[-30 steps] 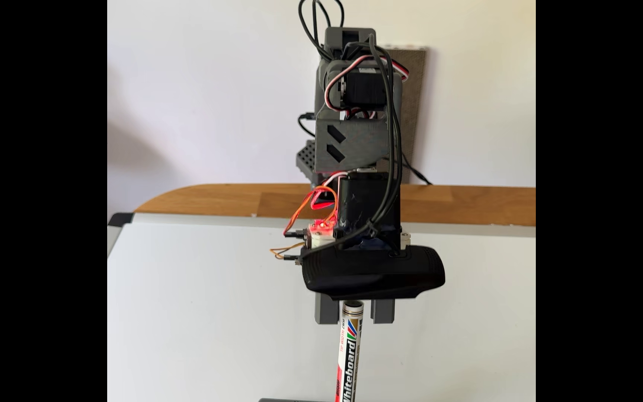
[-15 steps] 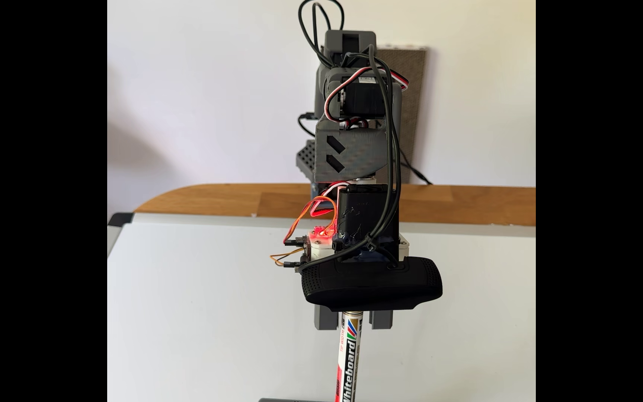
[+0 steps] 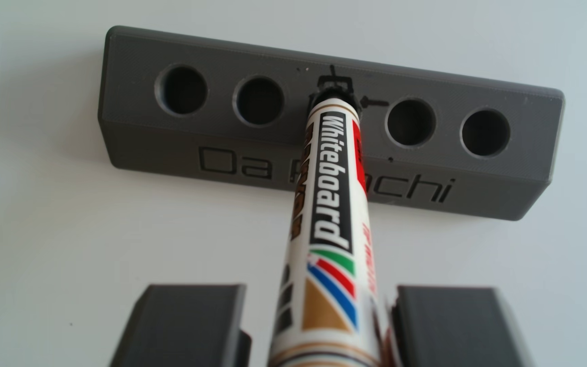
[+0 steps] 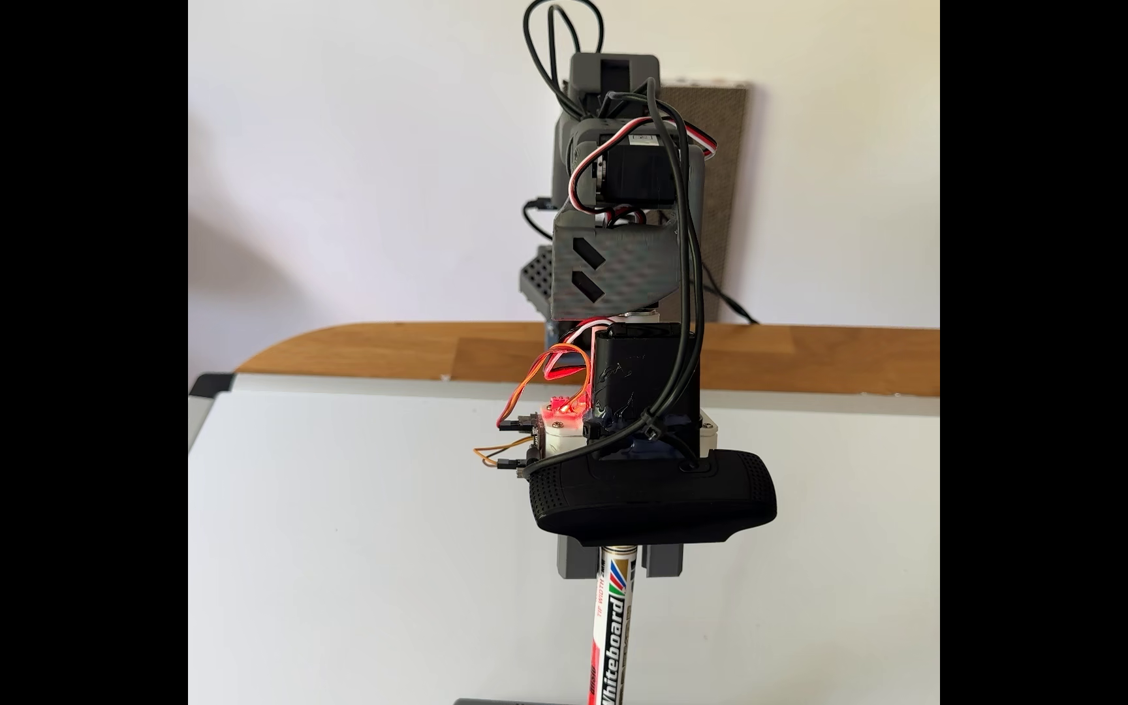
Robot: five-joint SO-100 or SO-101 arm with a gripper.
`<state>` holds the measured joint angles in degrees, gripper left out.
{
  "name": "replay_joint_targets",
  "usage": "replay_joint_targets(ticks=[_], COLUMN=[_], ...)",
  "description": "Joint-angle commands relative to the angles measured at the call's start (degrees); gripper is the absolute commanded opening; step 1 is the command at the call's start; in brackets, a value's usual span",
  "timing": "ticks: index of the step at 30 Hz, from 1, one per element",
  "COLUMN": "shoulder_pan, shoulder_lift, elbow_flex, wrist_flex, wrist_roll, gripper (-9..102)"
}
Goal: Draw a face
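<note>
In the other view, a grey holder point(image 3: 214, 148) with five round holes lies on a white board point(image 3: 38, 229). A whiteboard marker point(image 3: 327, 218) stands with its tip in the middle hole, and its barrel runs toward the camera, leaning a little to the left. Black scribbles ring that hole, and the front of the holder carries the sunken lettering "Da Pinchi", partly covered by the marker. At the bottom edge, the two grey fingers point(image 3: 186, 324) of the hand point(image 3: 324, 335) stand on either side of the barrel. The right finger touches it or nearly so; a narrow strip of white shows between the left finger and the barrel. Whether the hand grips the marker cannot be told here.

In the fixed view, the arm point(image 4: 622, 264) reaches over the white board point(image 4: 344, 542), which lies on a wooden tabletop point(image 4: 819, 359). A black camera point(image 4: 649, 501) sits across the wrist. Below it the grey fingers point(image 4: 575, 562) of the hand point(image 4: 621, 573) flank the top of the upright marker point(image 4: 612, 623); again I cannot tell whether they press on it. An edge of the holder point(image 4: 514, 701) shows at the bottom. No stroke of the face can be made out on the board.
</note>
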<state>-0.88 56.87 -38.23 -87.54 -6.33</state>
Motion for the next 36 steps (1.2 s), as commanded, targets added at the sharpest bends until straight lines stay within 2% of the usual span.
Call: replay_joint_targets(ticks=[1, 19, 36], shoulder_pan=[-0.26, -0.35, -0.35], shoulder_lift=[1.85, 1.76, 2.37], elbow_flex=[4.04, 4.04, 4.13], wrist_flex=[0.62, 0.62, 0.53], wrist_roll=[-0.35, -0.35, 0.35], gripper=[51, 18, 17])
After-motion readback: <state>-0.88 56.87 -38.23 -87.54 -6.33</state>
